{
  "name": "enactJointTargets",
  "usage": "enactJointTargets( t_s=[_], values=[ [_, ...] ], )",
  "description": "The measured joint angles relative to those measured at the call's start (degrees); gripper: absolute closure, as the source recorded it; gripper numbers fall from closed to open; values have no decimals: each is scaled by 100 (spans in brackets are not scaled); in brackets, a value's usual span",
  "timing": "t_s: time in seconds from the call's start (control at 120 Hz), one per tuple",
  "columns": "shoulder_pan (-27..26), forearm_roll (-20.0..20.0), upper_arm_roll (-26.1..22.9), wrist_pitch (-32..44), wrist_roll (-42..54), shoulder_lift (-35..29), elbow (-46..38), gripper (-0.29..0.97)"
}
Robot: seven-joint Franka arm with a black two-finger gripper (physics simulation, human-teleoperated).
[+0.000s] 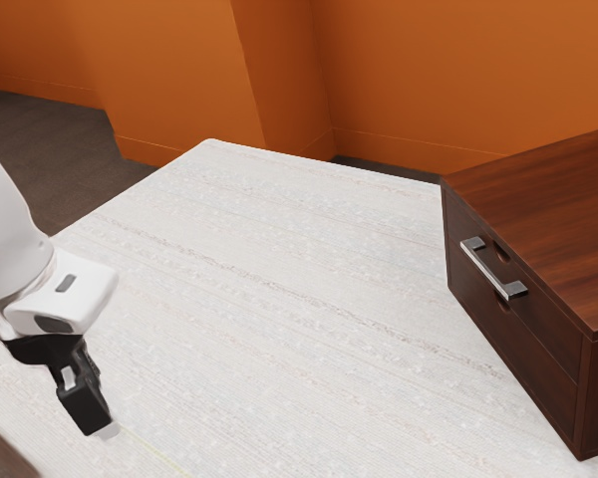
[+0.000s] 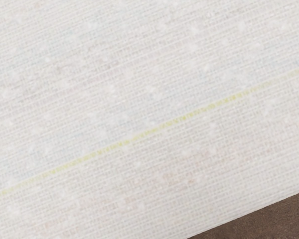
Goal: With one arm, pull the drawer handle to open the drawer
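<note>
Dark brown wooden drawer cabinet (image 1: 548, 199): far side cut off by the exterior view's right edge.
White robot arm (image 1: 10, 249): upper links cut off at the exterior view's left.

A white, speckled bench (image 1: 279, 289) spreads across the exterior view, its faint bands running from 10 o'clock toward 4 o'clock. Orange walls (image 1: 429, 70) rise behind it at 12 o'clock, and dark grey floor (image 1: 50, 139) lies at 10 o'clock. In the wrist view a thin yellow line (image 2: 154, 130) crosses the bench's weave.
</note>
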Motion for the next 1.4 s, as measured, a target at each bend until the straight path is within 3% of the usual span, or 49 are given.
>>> enactJointTargets(
  t_s=[0.558,0.717,0.892,1.05,1.4],
  values=[
    [-1079,16,137,1160,4976,43,167,0],
    [-1668,232,483,1754,6088,391,210,0],
    [-1892,270,518,2645,6922,1121,629,0],
    [-1934,-59,512,3176,7404,2147,1233,0],
    [-1947,-516,493,4306,8068,2948,1531,0]
  ],
)
